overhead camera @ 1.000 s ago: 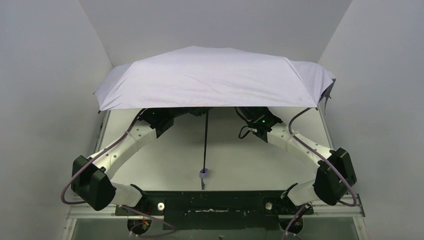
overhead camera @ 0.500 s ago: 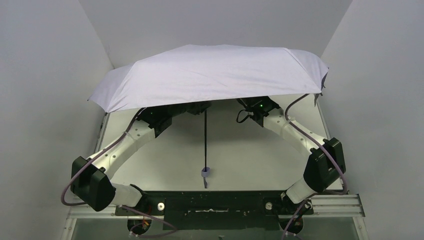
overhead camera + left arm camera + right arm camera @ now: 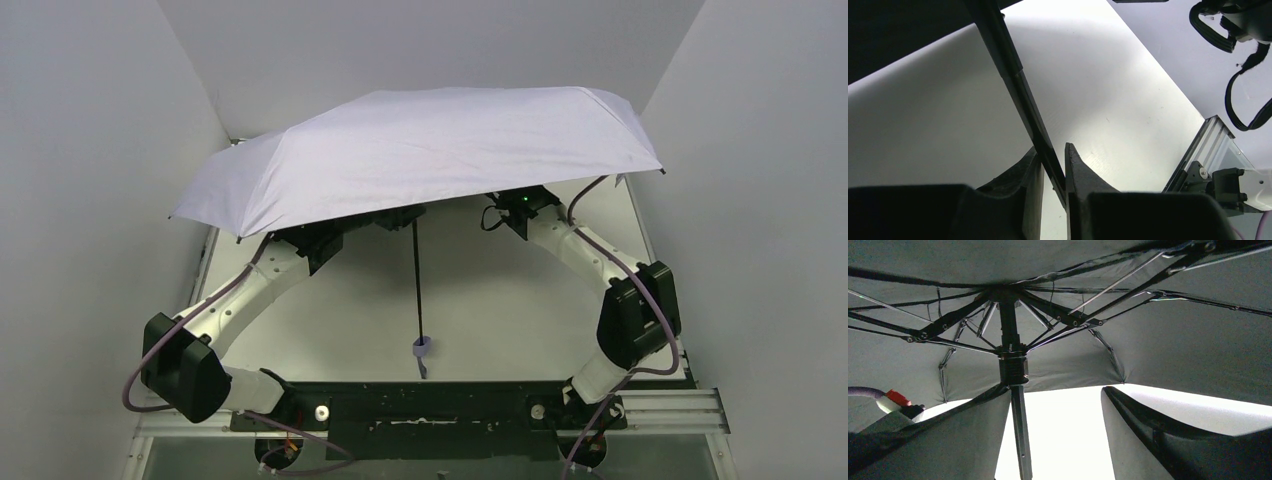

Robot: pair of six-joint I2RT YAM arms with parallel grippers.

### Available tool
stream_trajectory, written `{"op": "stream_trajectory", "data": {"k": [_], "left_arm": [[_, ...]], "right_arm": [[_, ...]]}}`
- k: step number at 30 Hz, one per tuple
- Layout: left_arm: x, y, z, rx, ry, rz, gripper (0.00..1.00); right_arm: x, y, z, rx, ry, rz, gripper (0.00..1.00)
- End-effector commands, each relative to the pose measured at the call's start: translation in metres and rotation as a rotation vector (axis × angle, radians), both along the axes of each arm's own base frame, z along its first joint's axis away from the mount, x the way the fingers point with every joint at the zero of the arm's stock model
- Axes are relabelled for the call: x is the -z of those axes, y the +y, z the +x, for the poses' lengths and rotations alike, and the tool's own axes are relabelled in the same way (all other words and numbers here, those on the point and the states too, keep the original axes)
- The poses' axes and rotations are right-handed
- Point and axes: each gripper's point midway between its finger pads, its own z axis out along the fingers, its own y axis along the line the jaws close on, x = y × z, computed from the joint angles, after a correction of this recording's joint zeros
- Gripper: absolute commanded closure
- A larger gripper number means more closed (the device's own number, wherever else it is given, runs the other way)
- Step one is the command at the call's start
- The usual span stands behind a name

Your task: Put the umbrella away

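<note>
The umbrella point(image 3: 420, 150) stands open above the table, its pale lavender canopy tilted low on the left and high on the right. Its black shaft point(image 3: 417, 280) runs down toward the arms and ends in a lavender knob handle point(image 3: 421, 348). In the left wrist view my left gripper point(image 3: 1052, 160) is shut on the shaft point(image 3: 1020, 95). My right gripper point(image 3: 1057, 390) stands open under the dark lining, with the shaft point(image 3: 1018, 435) against its left finger point(image 3: 963, 435), just below the runner point(image 3: 1013, 369). In the top view the canopy partly hides both grippers.
White walls close in on both sides near the canopy's edges. The white table point(image 3: 500, 310) lies beneath, with a metal rail point(image 3: 660, 410) at its near edge. The right arm's wrist and cable loops point(image 3: 1243, 30) hang close by in the left wrist view.
The canopy has tipped, its left edge dropping and its right edge rising. The right arm has drawn in and its jaws have narrowed a little. The handle has shifted slightly right.
</note>
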Motion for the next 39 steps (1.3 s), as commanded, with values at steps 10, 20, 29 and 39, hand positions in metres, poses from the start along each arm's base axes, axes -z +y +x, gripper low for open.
{"op": "stream_trajectory", "data": {"k": [10,20,29,39], "left_arm": [[-0.027,-0.018,-0.027,0.228,-0.165,-0.007,1.00],[-0.024,-0.023,-0.030,0.258,-0.155,-0.007,1.00],[-0.020,-0.025,-0.032,0.276,-0.150,0.006,1.00],[-0.020,-0.026,-0.033,0.282,-0.149,0.010,1.00]], "right_arm": [[-0.063,0.013,-0.013,-0.128,-0.214,0.082,0.37],[-0.074,0.020,-0.005,-0.143,-0.222,0.086,0.38],[-0.084,0.026,0.000,-0.169,-0.239,0.118,0.39],[-0.084,0.029,0.004,-0.172,-0.229,0.141,0.66]]}}
